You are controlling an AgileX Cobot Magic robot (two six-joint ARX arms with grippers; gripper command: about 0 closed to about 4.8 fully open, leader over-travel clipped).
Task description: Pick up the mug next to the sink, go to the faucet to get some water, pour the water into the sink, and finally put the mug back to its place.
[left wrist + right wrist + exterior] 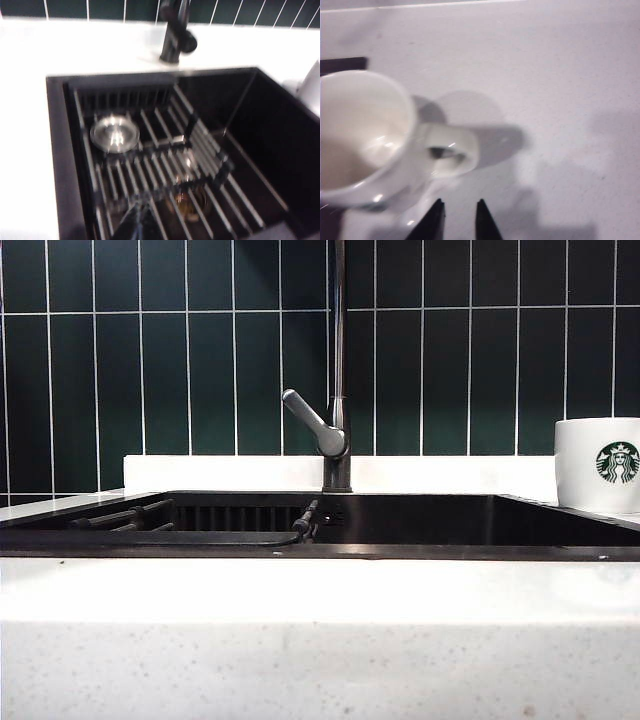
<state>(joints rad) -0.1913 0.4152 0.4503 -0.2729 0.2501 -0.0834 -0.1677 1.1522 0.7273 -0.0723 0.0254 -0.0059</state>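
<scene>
The right gripper [457,220] hangs above the white counter beside the mug [367,137], its two dark fingertips a narrow gap apart and closing, with nothing between them. The mug's handle [451,152] loops out sideways from the mug body toward the open counter, and it lies just ahead of those fingertips, near but not touching. That is the relation the pick depends on: as I judge it, the tips must go forward to straddle the handle loop, or shift over to the rim.

In the exterior view the mug [598,465] stands upright on the counter just beside the sink [420,540], on the far side from the rack [165,175] inside the basin, with the faucet [338,390] well apart from it behind the sink's middle.

The left gripper [140,222] hovers over the sink, above the rack, fingers pressed together and empty. The right arm is clearly the nearer to the mug.
</scene>
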